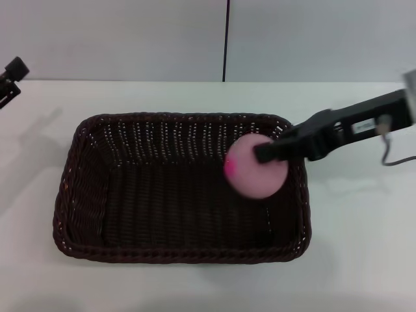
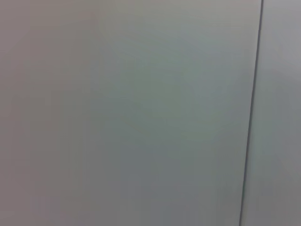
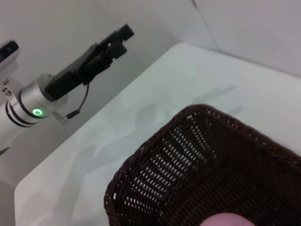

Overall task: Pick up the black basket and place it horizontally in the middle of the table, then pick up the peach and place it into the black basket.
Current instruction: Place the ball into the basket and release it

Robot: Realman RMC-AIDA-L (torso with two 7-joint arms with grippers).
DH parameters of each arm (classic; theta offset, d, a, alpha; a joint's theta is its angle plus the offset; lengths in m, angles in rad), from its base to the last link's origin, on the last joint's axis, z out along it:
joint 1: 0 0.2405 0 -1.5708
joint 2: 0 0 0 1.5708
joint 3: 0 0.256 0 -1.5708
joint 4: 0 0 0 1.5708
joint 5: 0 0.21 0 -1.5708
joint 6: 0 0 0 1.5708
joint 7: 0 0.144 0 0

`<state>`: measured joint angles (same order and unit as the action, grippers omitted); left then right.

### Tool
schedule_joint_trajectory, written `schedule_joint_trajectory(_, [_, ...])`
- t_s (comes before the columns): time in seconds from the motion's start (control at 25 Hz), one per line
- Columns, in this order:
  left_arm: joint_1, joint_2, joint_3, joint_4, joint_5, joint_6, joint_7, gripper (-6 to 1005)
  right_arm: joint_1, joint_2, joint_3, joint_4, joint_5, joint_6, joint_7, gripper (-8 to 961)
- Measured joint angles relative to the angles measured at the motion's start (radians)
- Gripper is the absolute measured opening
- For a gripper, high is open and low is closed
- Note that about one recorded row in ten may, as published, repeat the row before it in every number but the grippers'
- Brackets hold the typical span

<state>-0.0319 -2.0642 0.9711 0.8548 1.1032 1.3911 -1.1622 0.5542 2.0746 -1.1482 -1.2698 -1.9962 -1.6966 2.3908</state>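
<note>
We begin with the table [image 1: 364,260], a broad white surface that meets a light grey wall [image 1: 130,39] at the far side; a dark vertical seam [image 1: 227,39] divides the wall. At the middle of the table we see the black basket [image 1: 84,195], set with its long side running across the head view, its braided rim facing up and its open-weave sides sloping inward to a dark floor. In the right wrist view the same basket [image 3: 155,174] shows one rounded corner and part of its interior.

Next we note the right gripper [image 1: 263,155], which reaches in from the right over the basket's right rim. Its dark fingers are nearly shut beside the peach [image 1: 250,179], which we find above the right part of the basket's interior, close to the right wall; we cannot tell whether it touches the floor. A deeper pink patch marks its left side. A sliver of the peach [image 3: 225,220] also appears at the edge of the right wrist view.

The left gripper [image 1: 10,81] sits at the far left edge of the table, well apart from the basket; in the right wrist view this gripper [image 3: 115,42] hangs above the table's far corner, and its fingers stand open.
</note>
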Motion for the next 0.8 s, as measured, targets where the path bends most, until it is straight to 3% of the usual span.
schedule_joint_trajectory(0.28, [-0.017, -0.001, 0.004, -0.051, 0.0, 0.021, 0.04, 779, 0.009, 0.003, -0.035, 0.089, 0.017, 0.076, -0.056, 166])
schedule_joint_trajectory(0.48, [-0.016, -0.001, 0.005, -0.064, 0.003, 0.029, 0.051, 779, -0.027, 0.005, -0.02, 0.094, 0.084, 0.102, -0.125, 248])
schedule_joint_trajectory(0.56, [-0.014, -0.001, 0.001, -0.074, 0.0, 0.036, 0.062, 779, -0.045, 0.005, -0.004, 0.088, 0.103, 0.122, -0.153, 330])
schedule_joint_trajectory(0.72, [-0.023, 0.0, -0.021, -0.155, -0.039, 0.071, 0.134, 779, -0.141, 0.007, 0.012, 0.088, 0.189, 0.204, -0.266, 523])
schedule_joint_trajectory(0.8, [-0.028, 0.001, -0.029, -0.194, -0.061, 0.087, 0.18, 779, -0.265, 0.007, 0.014, 0.123, 0.385, 0.275, -0.478, 666])
